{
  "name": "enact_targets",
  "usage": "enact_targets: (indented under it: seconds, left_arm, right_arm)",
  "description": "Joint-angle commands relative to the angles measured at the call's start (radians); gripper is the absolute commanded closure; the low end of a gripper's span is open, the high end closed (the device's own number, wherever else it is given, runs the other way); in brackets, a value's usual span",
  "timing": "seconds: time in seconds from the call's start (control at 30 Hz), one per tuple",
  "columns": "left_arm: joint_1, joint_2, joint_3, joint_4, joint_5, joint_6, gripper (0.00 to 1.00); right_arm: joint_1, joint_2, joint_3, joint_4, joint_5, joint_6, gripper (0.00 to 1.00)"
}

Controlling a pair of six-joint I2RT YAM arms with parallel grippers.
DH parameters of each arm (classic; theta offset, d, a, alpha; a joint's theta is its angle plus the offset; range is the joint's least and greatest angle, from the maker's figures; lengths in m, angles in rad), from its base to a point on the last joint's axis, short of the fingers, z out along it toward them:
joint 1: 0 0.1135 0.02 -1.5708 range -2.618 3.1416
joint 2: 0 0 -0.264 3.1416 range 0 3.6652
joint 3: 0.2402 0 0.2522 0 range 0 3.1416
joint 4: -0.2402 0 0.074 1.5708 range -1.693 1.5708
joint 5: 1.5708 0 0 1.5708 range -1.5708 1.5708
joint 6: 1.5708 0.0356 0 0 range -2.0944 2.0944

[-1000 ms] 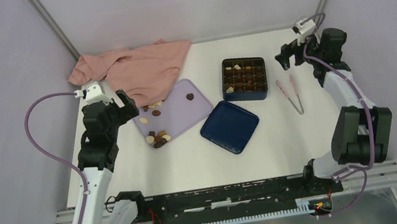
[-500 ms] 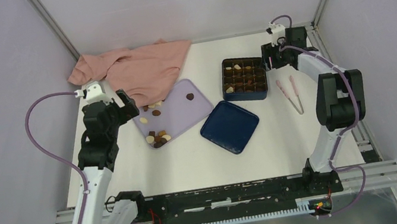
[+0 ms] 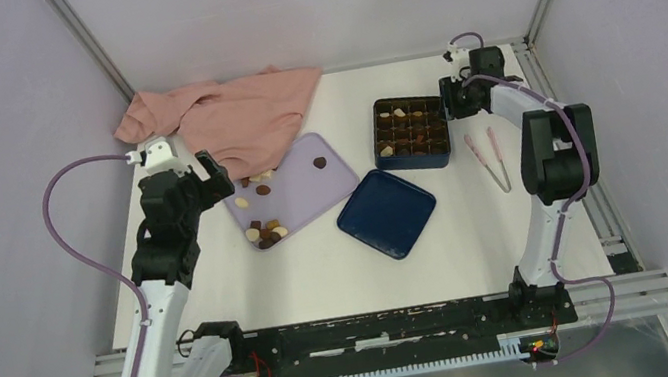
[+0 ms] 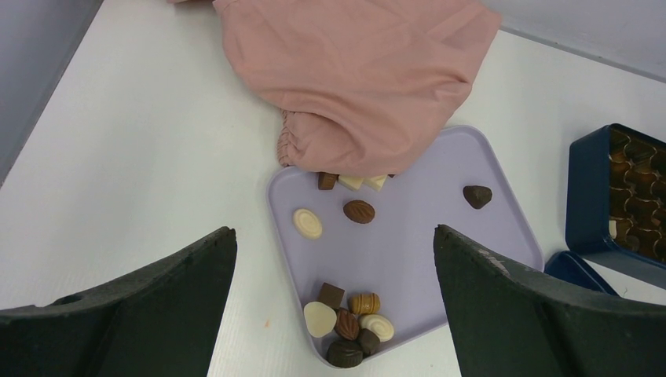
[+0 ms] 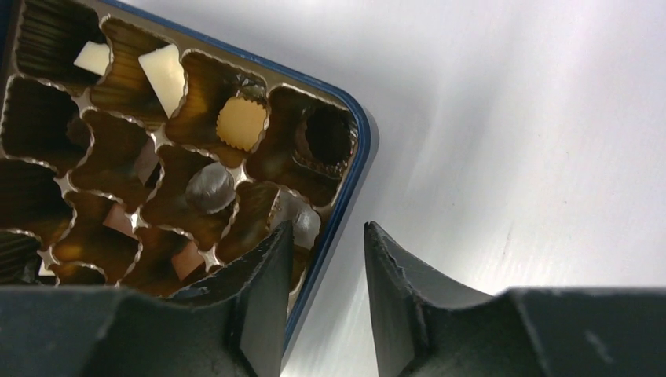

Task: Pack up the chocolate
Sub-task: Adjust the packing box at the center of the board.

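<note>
Loose chocolate lies on the lilac tray: a cluster at its near corner, a few pieces further up and one dark piece apart. More chocolate sits in cells of the dark blue box. My left gripper hovers open above the tray's left part, holding nothing. My right gripper is at the box's far right corner and straddles its right wall, one finger inside and one outside. A gap still shows between the wall and the outer finger.
The box's blue lid lies in front of the box. Pink tongs rest to the right of the box. A pink cloth covers the back left and overlaps the tray's far edge.
The right arm swung from the far right in to the box's right wall and lowered, its jaws narrowing from wide open. The left arm has not moved.
</note>
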Motion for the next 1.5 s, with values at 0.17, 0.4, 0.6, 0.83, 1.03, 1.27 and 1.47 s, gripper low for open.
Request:
enact_targets:
  seconds: [0.17, 0.4, 0.6, 0.83, 1.03, 1.27, 1.47]
  left_arm:
    - [0.005, 0.007, -0.001, 0.039, -0.019, 0.061, 0.0]
    - [0.006, 0.012, -0.001, 0.038, -0.018, 0.059, 0.0]
    - [0.006, 0.012, -0.001, 0.038, -0.019, 0.059, 0.0]
    - [0.005, 0.012, -0.001, 0.037, -0.018, 0.058, 0.0]
    - [0.005, 0.012, -0.001, 0.037, -0.021, 0.057, 0.0]
    - [0.006, 0.017, 0.0, 0.035, -0.027, 0.057, 0.0]
    - [0.006, 0.018, -0.001, 0.034, -0.029, 0.057, 0.0]
  right_arm:
    - [0.019, 0.051, 0.087, -0.02, 0.082, 0.054, 0.64]
    - [0.019, 0.043, 0.075, -0.021, 0.108, 0.048, 0.75]
    - [0.02, -0.027, 0.069, 0.011, 0.14, 0.045, 0.91]
    - [0.02, -0.133, 0.046, 0.059, 0.139, 0.026, 0.97]
    - [0.019, -0.275, -0.06, 0.186, 0.094, -0.045, 0.99]
    - [0.02, -0.39, -0.148, 0.293, 0.014, -0.111, 1.0]
    - [0.019, -0.456, -0.23, 0.371, -0.083, -0.134, 1.0]
